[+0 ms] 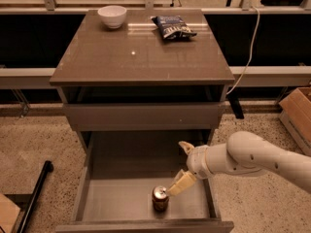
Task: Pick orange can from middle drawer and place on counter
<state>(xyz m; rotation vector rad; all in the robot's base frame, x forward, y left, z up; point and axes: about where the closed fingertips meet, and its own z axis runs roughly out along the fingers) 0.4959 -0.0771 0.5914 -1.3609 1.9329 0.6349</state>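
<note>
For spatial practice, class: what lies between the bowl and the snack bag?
Only bare counter, in the camera view; the open claw is over the middle drawer by the orange can.

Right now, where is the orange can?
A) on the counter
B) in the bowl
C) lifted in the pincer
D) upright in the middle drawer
D: the orange can stands on the middle drawer floor, with the open pincer just beside it.

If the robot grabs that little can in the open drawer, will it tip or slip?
Probably tippy: the orange can stands upright and narrow on the flat floor of the middle drawer. Its smooth round side may slip, or roll if knocked over. The gripper, open, hovers beside its top.
</note>
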